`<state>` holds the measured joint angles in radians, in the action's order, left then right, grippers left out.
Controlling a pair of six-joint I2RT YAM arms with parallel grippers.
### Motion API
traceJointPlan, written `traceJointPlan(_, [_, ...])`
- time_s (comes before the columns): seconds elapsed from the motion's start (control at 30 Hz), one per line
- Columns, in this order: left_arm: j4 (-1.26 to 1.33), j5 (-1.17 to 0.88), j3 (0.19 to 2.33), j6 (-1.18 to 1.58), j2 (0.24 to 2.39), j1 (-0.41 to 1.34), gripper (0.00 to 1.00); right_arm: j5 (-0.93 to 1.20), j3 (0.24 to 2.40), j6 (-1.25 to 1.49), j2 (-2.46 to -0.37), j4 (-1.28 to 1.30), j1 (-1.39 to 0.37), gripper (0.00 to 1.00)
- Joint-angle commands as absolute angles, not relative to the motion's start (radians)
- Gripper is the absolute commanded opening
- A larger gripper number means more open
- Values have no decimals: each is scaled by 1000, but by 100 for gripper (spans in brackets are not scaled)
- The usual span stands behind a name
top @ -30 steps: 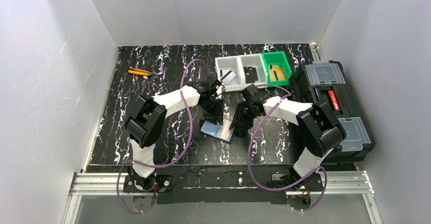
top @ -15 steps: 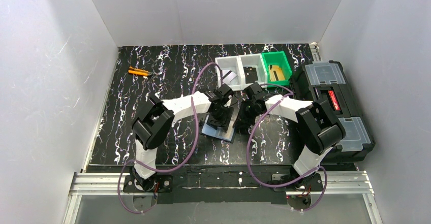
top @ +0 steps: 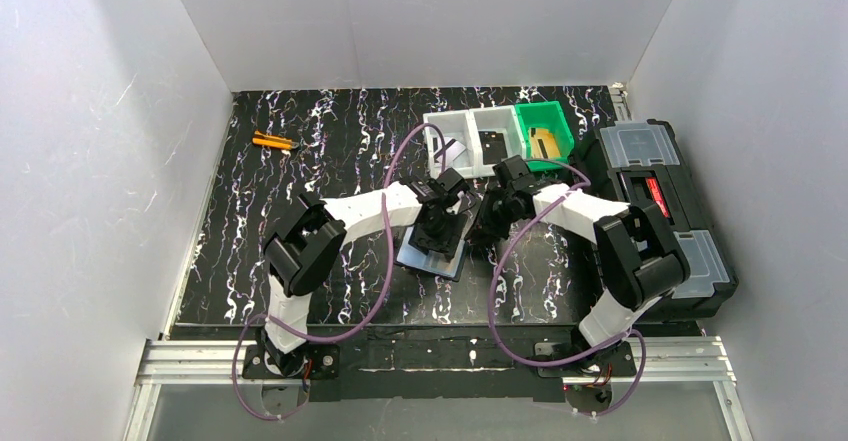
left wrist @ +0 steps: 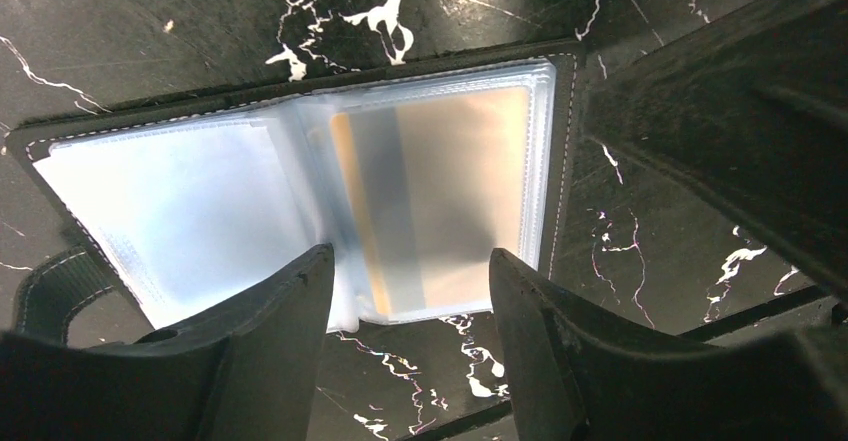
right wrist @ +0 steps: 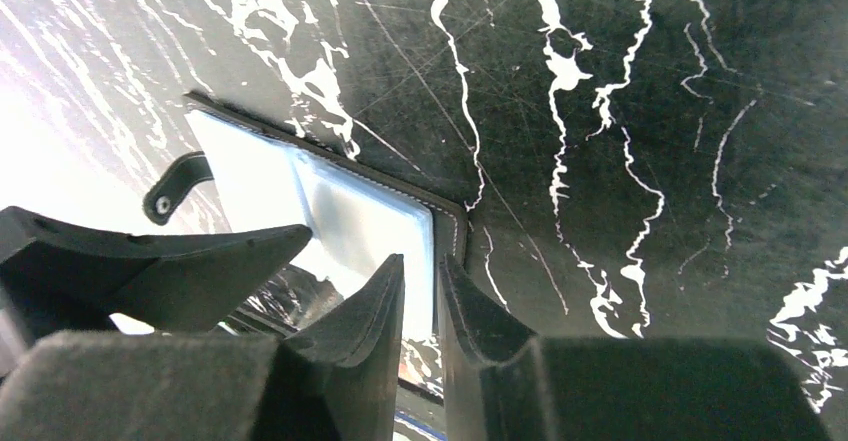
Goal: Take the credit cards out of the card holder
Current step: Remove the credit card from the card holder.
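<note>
Lying open and flat on the black marbled table (top: 300, 161), the card holder (top: 430, 257) sits in the middle of the table between the two arms, its glossy blue-grey inside turned up. From above, the left gripper (top: 440, 229) hangs over the holder's far half, and the right gripper (top: 482, 229) is at the holder's right edge.

In the left wrist view the holder (left wrist: 180, 201) shows cloudy clear sleeves inside a stitched black border. The left page is pale and blank, and the right sleeve has a credit card (left wrist: 440, 201) tucked in it, tan-gold through the plastic with a dark stripe across it. The left gripper (left wrist: 408, 256) has its jaws spread wide. The near edge of the card's sleeve lies in the gap between them, one finger (left wrist: 290, 311) over the fold and the other past the card's outer side. Whether either tip touches the plastic cannot be told.

In the right wrist view the right gripper (right wrist: 420, 266) has its jaws drawn almost together, leaving a thin slit. The stitched edge of the holder (right wrist: 340, 206) runs down into that slit, but whether they pinch it cannot be told. The holder's strap tab (right wrist: 170, 191) curls off its far side

Well apart at the back, a silvery grey card (top: 450, 149) rests in a white bin (top: 445, 119)
</note>
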<state>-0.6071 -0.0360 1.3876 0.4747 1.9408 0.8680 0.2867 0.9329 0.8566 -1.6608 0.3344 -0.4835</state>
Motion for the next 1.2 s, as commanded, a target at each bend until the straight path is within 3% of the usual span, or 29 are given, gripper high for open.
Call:
traceJointPlan(0.0, [-619, -15, 1417, 477, 1920, 889, 57, 277, 910, 839, -1593, 334, -458, 26])
traceJointPlan(0.5, [-653, 105, 1430, 483, 1902, 912, 57, 285, 878, 840, -1572, 325, -437, 26])
traceJointPlan(0.77, [-625, 61, 1433, 482, 1877, 934, 56, 267, 861, 847, -1546, 328, -423, 27])
traceJointPlan(1.17, [-642, 78, 1408, 495, 1995, 938, 51, 270, 844, 845, -1524, 325, -410, 31])
